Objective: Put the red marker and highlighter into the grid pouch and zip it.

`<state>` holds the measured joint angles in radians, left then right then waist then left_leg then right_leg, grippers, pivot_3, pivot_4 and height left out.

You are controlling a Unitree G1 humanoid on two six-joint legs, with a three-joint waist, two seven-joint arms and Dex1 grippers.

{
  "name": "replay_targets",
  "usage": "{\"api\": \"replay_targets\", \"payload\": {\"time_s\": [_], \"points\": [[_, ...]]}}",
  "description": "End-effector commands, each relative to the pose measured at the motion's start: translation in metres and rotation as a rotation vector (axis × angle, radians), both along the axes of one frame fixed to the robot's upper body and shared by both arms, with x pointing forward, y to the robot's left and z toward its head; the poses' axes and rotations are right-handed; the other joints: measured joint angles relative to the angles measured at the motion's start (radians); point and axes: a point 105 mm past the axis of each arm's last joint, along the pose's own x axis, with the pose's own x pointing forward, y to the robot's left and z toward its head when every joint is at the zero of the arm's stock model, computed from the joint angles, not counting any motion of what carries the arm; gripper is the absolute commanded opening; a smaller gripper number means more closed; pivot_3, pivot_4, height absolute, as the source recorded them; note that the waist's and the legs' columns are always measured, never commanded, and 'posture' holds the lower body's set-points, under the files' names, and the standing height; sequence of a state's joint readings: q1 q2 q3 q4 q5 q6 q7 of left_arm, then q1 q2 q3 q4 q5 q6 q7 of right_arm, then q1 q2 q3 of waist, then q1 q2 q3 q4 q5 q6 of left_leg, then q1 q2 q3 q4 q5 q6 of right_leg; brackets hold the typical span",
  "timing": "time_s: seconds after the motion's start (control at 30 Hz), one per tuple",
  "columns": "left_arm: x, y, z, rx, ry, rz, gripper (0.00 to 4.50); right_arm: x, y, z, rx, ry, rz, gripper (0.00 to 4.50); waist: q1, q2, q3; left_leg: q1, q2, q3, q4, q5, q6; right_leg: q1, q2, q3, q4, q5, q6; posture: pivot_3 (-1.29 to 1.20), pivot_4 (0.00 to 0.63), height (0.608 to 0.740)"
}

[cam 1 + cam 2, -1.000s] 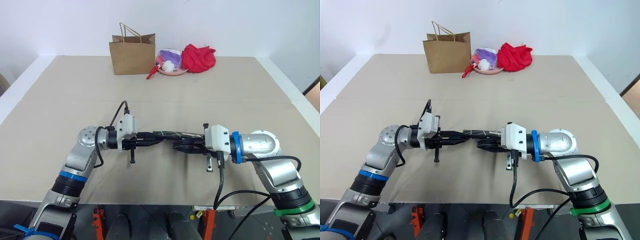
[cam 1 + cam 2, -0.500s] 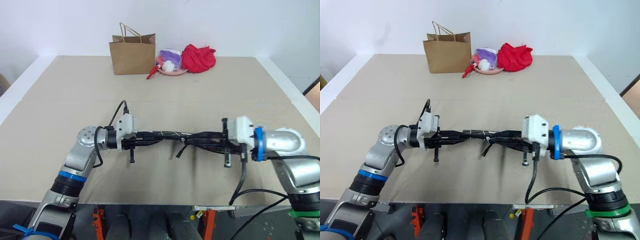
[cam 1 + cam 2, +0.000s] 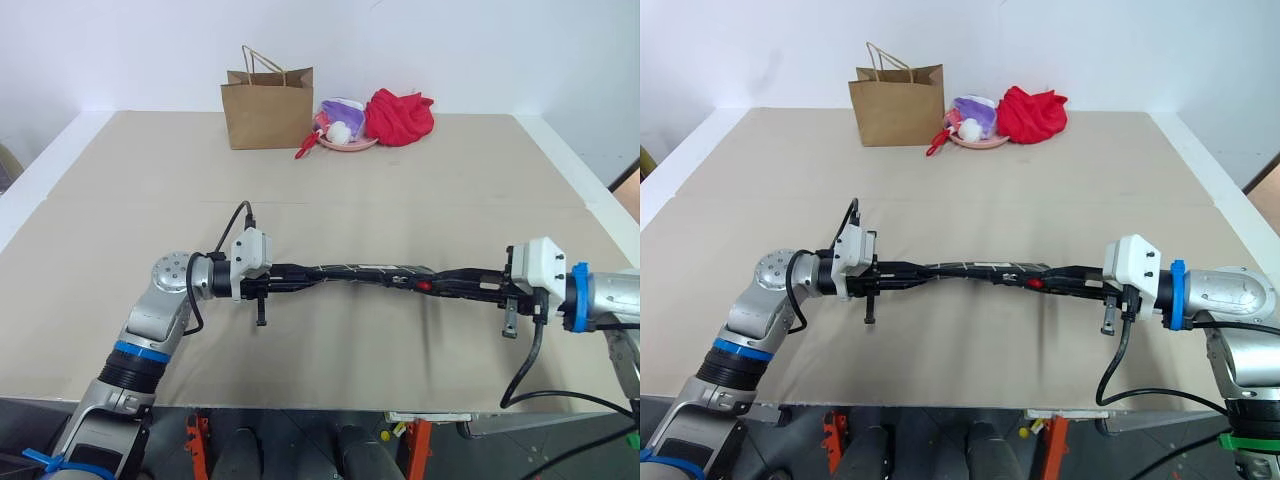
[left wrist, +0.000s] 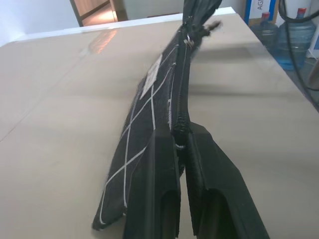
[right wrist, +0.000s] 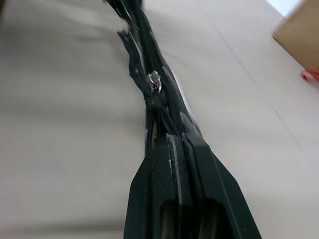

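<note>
The grid pouch [image 3: 365,270], black with thin white lines, hangs edge-up and stretched out level above the table between my two grippers. My left gripper [image 3: 318,272] is shut on its left end, and the pinched zip seam shows in the left wrist view [image 4: 178,133]. My right gripper [image 3: 438,284] is shut on the black zipper pull at the right end, with the metal slider [image 5: 155,82] just past its fingertips. A small red spot [image 3: 424,284] shows on the pouch's top edge there; I cannot tell what it is. The red marker and the highlighter are hidden.
At the table's far edge stand a brown paper bag [image 3: 266,108], a pink dish [image 3: 345,138] with small items and a red cloth bundle [image 3: 400,115]. The beige table [image 3: 450,190] has a seam across its middle. White ledges run along both sides.
My right gripper has moved to the right with the zipper pull in it, and the pouch now lies drawn out long between the grippers. The left gripper has kept still.
</note>
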<state>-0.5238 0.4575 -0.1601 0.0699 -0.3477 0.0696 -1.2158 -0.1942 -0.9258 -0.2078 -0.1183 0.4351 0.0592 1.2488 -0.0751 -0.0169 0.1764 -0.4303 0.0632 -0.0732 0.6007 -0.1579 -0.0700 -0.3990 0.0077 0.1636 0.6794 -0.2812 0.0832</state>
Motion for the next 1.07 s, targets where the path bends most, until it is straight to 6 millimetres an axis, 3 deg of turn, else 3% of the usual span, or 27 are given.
{"api": "replay_targets", "payload": {"time_s": [0.03, 0.3, 0.4, 0.53, 0.57, 0.63, 0.73, 0.77, 0.83, 1.07], "points": [[0.004, 0.008, 0.008, 0.016, -0.058, 0.023, 0.00, -0.001, -0.026, 0.011, -0.039, -0.046, -0.070, 0.07, -0.001, 0.000, 0.000, 0.000, 0.000, 0.000, 0.000, 0.000, 0.000, 0.000, 0.000, 0.000, 0.000, 0.000, 0.000, 0.00, 0.150, 0.740], [0.010, 0.020, 0.003, 0.057, -0.087, 0.050, 0.00, -0.001, -0.071, -0.003, -0.111, -0.027, -0.204, 0.07, -0.002, 0.000, 0.000, 0.001, 0.000, 0.000, 0.000, 0.000, 0.000, 0.001, 0.000, 0.000, 0.000, 0.000, 0.000, 0.00, 0.150, 0.740], [0.009, 0.022, 0.001, 0.070, -0.088, 0.038, 0.00, -0.001, -0.073, -0.004, -0.107, -0.031, -0.209, 0.07, -0.003, 0.000, 0.000, 0.001, 0.000, 0.000, 0.000, 0.000, 0.000, 0.001, 0.000, 0.000, 0.000, 0.000, 0.000, 0.00, 0.150, 0.740], [0.003, 0.022, -0.004, 0.094, 0.000, 0.001, 0.00, 0.000, -0.056, -0.001, -0.001, 0.040, -0.192, 0.07, -0.003, 0.000, 0.000, 0.001, 0.000, 0.000, 0.000, 0.000, 0.000, 0.001, 0.000, 0.000, 0.000, 0.000, 0.000, 0.00, 0.150, 0.740], [0.003, 0.023, -0.005, 0.099, 0.030, 0.005, 0.80, 0.000, -0.053, 0.000, 0.025, 0.061, -0.195, 0.76, -0.004, 0.000, 0.000, 0.001, 0.000, 0.000, 0.000, 0.000, 0.000, 0.001, 0.000, 0.000, 0.000, 0.000, 0.000, 0.00, 0.150, 0.740], [0.003, 0.026, -0.004, 0.099, 0.075, 0.013, 1.41, 0.002, -0.046, 0.004, 0.077, 0.081, -0.191, 1.40, -0.004, 0.000, 0.000, 0.001, 0.000, 0.000, 0.000, 0.000, 0.000, 0.001, 0.000, 0.000, 0.000, 0.000, 0.000, 0.00, 0.150, 0.740], [0.006, 0.032, 0.004, 0.056, 0.131, 0.060, 2.95, 0.006, -0.028, 0.007, 0.197, 0.142, -0.182, 2.98, -0.004, 0.000, 0.000, 0.001, 0.000, 0.000, 0.000, 0.000, 0.000, 0.001, 0.000, 0.000, 0.000, 0.000, 0.000, 0.00, 0.150, 0.740], [0.007, 0.034, 0.006, 0.046, 0.143, 0.075, 3.25, 0.006, -0.024, 0.007, 0.219, 0.160, -0.180, 3.31, -0.004, 0.000, 0.000, 0.001, 0.000, 0.000, 0.000, 0.000, 0.000, 0.001, 0.000, 0.000, 0.000, 0.000, 0.000, 0.00, 0.150, 0.740], [0.012, 0.042, 0.011, 0.017, 0.162, 0.140, 4.38, 0.008, -0.017, 0.002, 0.265, 0.220, -0.182, 4.42, -0.004, 0.000, 0.000, 0.001, 0.000, 0.000, 0.000, 0.000, 0.000, 0.001, 0.000, 0.000, 0.001, 0.000, 0.000, 0.00, 0.150, 0.740], [0.031, 0.081, 0.004, -0.003, 0.130, 0.472, 4.45, 0.022, -0.011, -0.015, 0.343, 0.228, -0.229, 4.48, -0.005, 0.000, 0.000, 0.001, 0.000, 0.000, 0.000, 0.000, 0.000, 0.001, 0.000, 0.000, 0.001, 0.000, 0.000, 0.00, 0.150, 0.740]]}}
